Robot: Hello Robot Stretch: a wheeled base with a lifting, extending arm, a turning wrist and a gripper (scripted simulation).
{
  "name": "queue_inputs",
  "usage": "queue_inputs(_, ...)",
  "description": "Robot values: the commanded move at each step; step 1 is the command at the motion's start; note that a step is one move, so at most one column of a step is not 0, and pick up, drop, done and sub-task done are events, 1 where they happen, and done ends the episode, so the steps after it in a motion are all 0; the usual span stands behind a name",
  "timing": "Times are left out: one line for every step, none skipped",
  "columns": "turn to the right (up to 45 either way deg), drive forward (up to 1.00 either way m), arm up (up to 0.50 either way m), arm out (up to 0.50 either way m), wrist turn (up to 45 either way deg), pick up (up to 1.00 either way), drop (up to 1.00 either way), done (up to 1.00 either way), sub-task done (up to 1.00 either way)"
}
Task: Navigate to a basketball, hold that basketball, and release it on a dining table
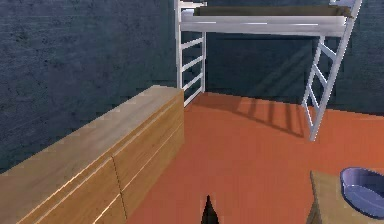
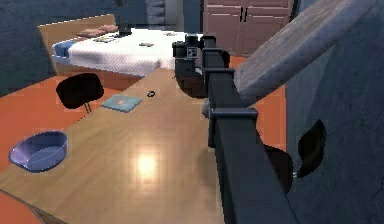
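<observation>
Your arm (image 2: 240,150) reaches out over the wooden bench (image 2: 150,175), likely the dining table, with the end effector (image 2: 188,68) near its far edge. The fingers' state can't be told, and with the bench and floor behind it you can't tell if it holds anything. Where the basketball is can't be told from here, so treat it as unlocated. On the bench: a blue bowl (image 2: 38,152) near the corner at the arm side view's left, a pale blue flat book (image 2: 120,103) farther out, and a small dark item (image 2: 152,93) just beyond it. A black chair (image 2: 78,90) sits at the far side, another black chair (image 2: 312,148) at the arm side view's right, and a bed (image 2: 110,45) beyond. Ahead, a long wooden dresser (image 1: 100,150) runs along the dark wall (image 1: 70,50) at the forward view's left, with a white loft bed frame (image 1: 260,40) at the back and orange floor (image 1: 250,150) between. Risks: turn or drive the base with the arm out and it likely sweeps the bench, knocking the bowl or book off or catching a chair. Drive ahead carelessly and you may clip the dresser or the bench corner. Release here with no confirmed ball and the task fails.
</observation>
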Motion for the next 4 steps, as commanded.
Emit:
queue_inputs(0.0, 0.00, 0.00, 0.00, 3.0, 0.00, 0.00, 0.00, 0.00)
queue_inputs(0.0, 0.00, -0.02, 0.00, 0.0, 0.00, 0.00, 0.00, 0.00)
queue_inputs(0.0, 0.00, -0.32, 0.00, 0.0, 0.00, 0.00, 0.00, 0.00)
queue_inputs(0.0, 0.00, 0.00, 0.00, 0.0, 0.00, 1.00, 0.00, 0.00)
